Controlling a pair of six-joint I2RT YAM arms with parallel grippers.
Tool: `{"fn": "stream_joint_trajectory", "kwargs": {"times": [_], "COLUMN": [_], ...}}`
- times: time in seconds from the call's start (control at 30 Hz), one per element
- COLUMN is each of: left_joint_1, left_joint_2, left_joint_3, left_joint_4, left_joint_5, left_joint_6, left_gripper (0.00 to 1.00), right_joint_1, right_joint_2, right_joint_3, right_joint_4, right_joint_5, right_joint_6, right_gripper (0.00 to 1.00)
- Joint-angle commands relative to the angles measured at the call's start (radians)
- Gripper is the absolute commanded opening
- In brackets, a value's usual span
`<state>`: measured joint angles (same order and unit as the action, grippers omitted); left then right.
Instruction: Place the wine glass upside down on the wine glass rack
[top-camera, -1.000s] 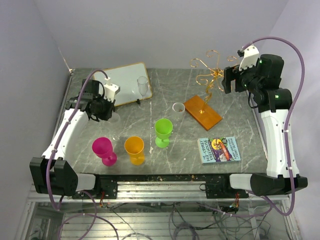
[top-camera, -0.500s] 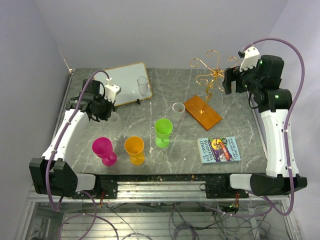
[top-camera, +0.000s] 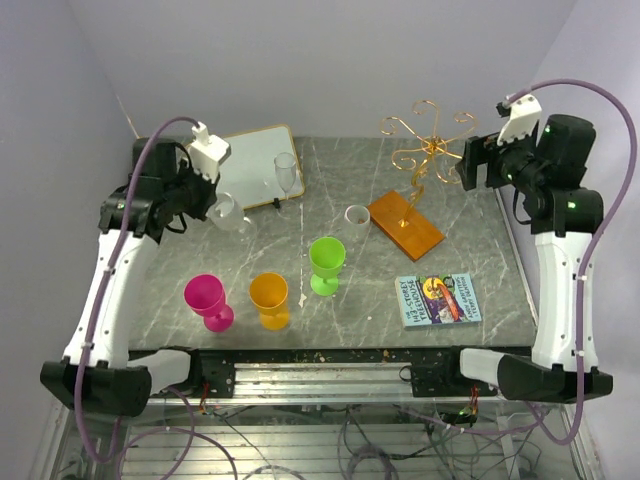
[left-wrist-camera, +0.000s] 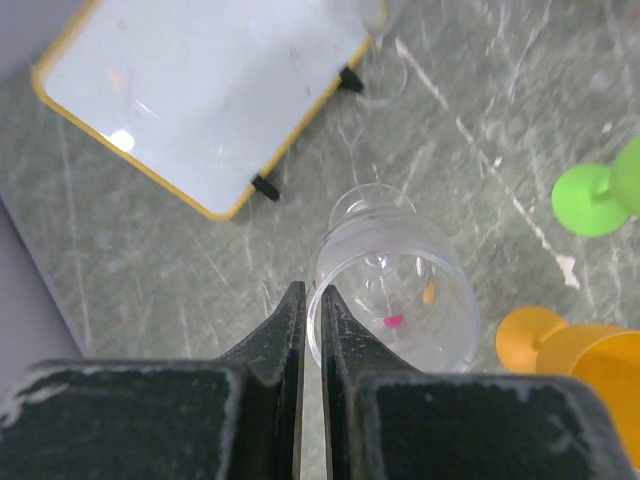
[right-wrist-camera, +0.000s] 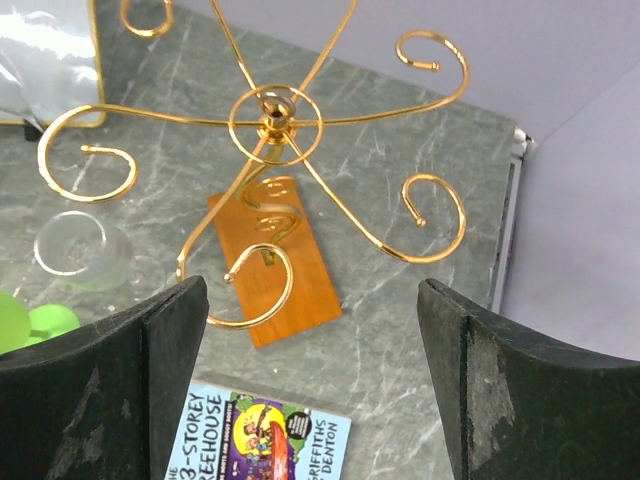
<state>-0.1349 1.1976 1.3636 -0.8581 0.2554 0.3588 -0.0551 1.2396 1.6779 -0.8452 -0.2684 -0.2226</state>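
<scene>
My left gripper (top-camera: 207, 203) is shut on the rim of a clear wine glass (top-camera: 230, 214) and holds it tilted above the table's left side. In the left wrist view the closed jaws of this gripper (left-wrist-camera: 308, 297) pinch the glass (left-wrist-camera: 400, 300) at its rim, its stem pointing away. The wine glass rack (top-camera: 425, 148) is gold wire with curled arms on an orange base (top-camera: 410, 230), at the back right. My right gripper (top-camera: 470, 166) is open and empty, hovering just right of the rack's top. The right wrist view looks down on the rack (right-wrist-camera: 272, 122) between the open jaws of that gripper (right-wrist-camera: 312, 300).
A white board (top-camera: 250, 165) stands at the back left with a clear flute (top-camera: 286, 172) by it. A small clear cup (top-camera: 357, 216), green goblet (top-camera: 326, 263), orange cup (top-camera: 269, 300) and pink goblet (top-camera: 207, 299) stand mid-table. A book (top-camera: 437, 298) lies front right.
My left arm has risen and lifted the clear wine glass off the table, tilting it. My right arm has shifted slightly up and to the right beside the rack.
</scene>
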Motion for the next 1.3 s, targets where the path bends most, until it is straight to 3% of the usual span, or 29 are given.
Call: {"fn": "stream_joint_trajectory", "kwargs": {"times": [0.0, 0.2, 0.33, 0.6, 0.83, 1.0, 1.27], "left_joint_1": [-0.006, -0.006, -0.006, -0.024, -0.048, -0.052, -0.058], "left_joint_2": [-0.065, -0.12, -0.066, 0.117, 0.156, 0.158, 0.145], "left_joint_3": [0.131, 0.221, 0.335, 0.55, 0.56, 0.559, 0.536], "left_joint_4": [0.005, 0.13, 0.184, 0.271, 0.413, 0.437, 0.469], "left_joint_5": [0.087, 0.22, 0.26, 0.302, 0.323, 0.318, 0.335], "left_joint_6": [-0.052, -0.219, -0.324, -0.485, -0.585, -0.56, -0.563], "left_gripper": [0.07, 0.07, 0.07, 0.07, 0.07, 0.07, 0.07], "right_joint_1": [-0.038, -0.04, -0.008, 0.233, 0.383, 0.484, 0.544], "right_joint_2": [-0.03, 0.01, 0.067, 0.143, 0.279, 0.329, 0.407], "right_joint_3": [0.053, 0.113, 0.179, 0.168, 0.212, 0.205, 0.202], "right_joint_4": [-0.025, -0.008, 0.018, 0.23, 0.369, 0.43, 0.484], "right_joint_5": [-0.155, -0.326, -0.391, -0.339, -0.34, -0.199, -0.239], "right_joint_6": [-0.014, 0.015, 0.068, 0.206, 0.345, 0.388, 0.472], "right_gripper": [0.84, 0.79, 0.78, 0.75, 0.57, 0.57, 0.57]}}
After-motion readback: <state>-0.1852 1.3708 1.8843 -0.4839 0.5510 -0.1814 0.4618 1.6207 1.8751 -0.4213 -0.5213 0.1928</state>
